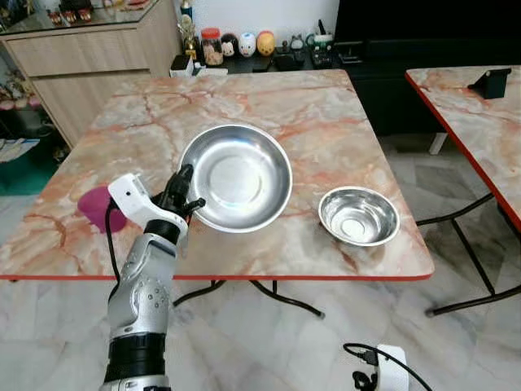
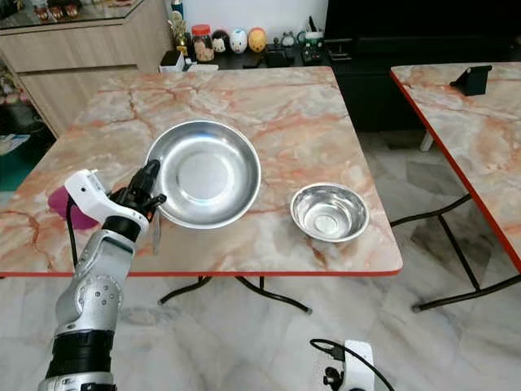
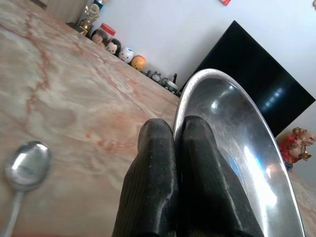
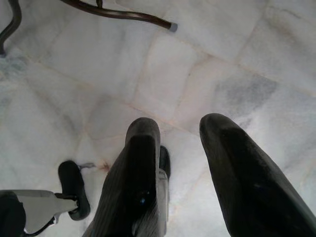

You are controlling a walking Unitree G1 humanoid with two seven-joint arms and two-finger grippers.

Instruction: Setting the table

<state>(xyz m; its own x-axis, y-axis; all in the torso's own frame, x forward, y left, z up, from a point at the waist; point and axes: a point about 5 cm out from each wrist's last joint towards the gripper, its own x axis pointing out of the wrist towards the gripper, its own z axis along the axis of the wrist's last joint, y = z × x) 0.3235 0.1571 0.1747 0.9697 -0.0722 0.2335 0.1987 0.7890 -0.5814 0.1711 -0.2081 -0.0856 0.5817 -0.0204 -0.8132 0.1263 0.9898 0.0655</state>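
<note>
The left end effector [image 1: 186,193] pinches the rim of the big plate [image 1: 236,177] above the table [image 1: 326,122], fingers together. A spoon [image 3: 22,170] lies beside it. The right end effector [image 4: 180,163] hangs with fingers apart.

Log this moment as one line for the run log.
left gripper: shut on plate rim | right gripper: open, idle over floor | bowl: on table
</note>
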